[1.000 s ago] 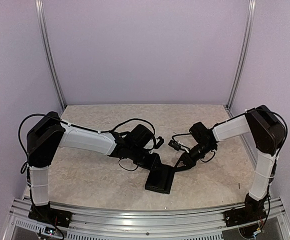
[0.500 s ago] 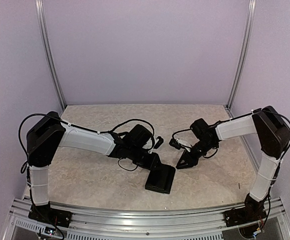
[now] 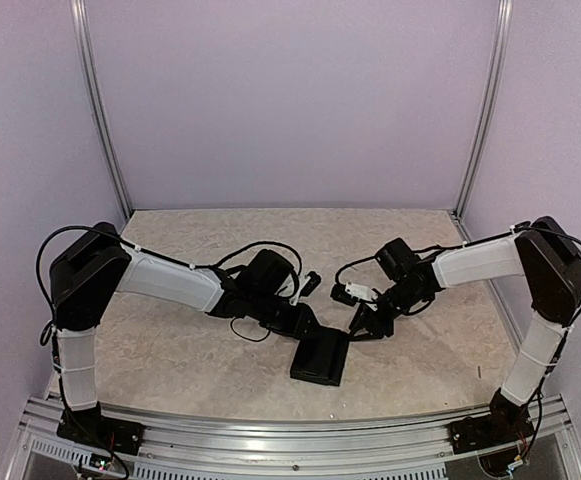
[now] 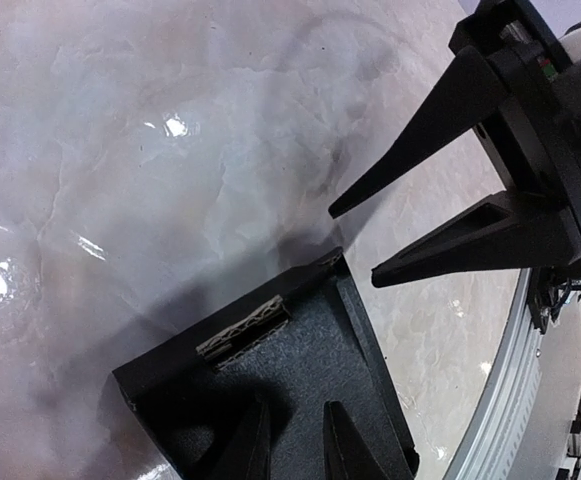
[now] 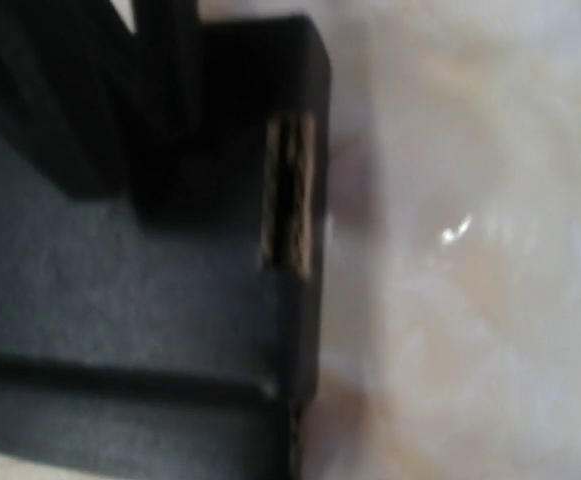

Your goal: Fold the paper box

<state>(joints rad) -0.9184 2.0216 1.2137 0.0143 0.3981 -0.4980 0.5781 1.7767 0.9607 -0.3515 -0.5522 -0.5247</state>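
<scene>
Matte black paper box (image 3: 320,358), slim and rectangular, on glossy marbled table (image 3: 170,352)

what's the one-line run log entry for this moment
paper box: on table | left gripper: over box, grip unclear | right gripper: open, beside box corner
</scene>
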